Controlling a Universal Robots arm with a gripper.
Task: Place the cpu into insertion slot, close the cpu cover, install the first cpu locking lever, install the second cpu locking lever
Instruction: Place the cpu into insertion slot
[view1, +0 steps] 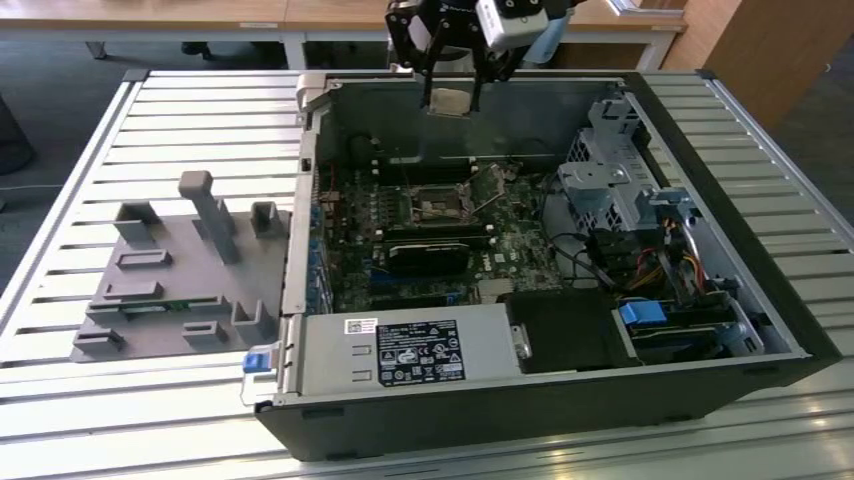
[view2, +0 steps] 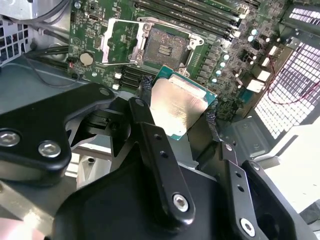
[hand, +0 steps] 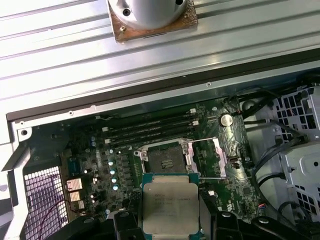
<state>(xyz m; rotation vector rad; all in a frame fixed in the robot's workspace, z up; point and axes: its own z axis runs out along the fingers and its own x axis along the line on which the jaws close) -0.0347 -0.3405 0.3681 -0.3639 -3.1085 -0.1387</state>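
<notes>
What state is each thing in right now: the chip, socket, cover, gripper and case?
cpu, gripped by its edges, held in the air, not seated.
insertion slot, empty, uncovered.
cpu cover, swung open beside the slot.
gripper, shut on the cpu.
computer case, side panel off, interior exposed.

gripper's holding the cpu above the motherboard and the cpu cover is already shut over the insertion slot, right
Not quite: the cpu cover is not shut but swung open beside the bare insertion slot, as the second wrist view shows. The gripper does hold the cpu above the motherboard.
</notes>
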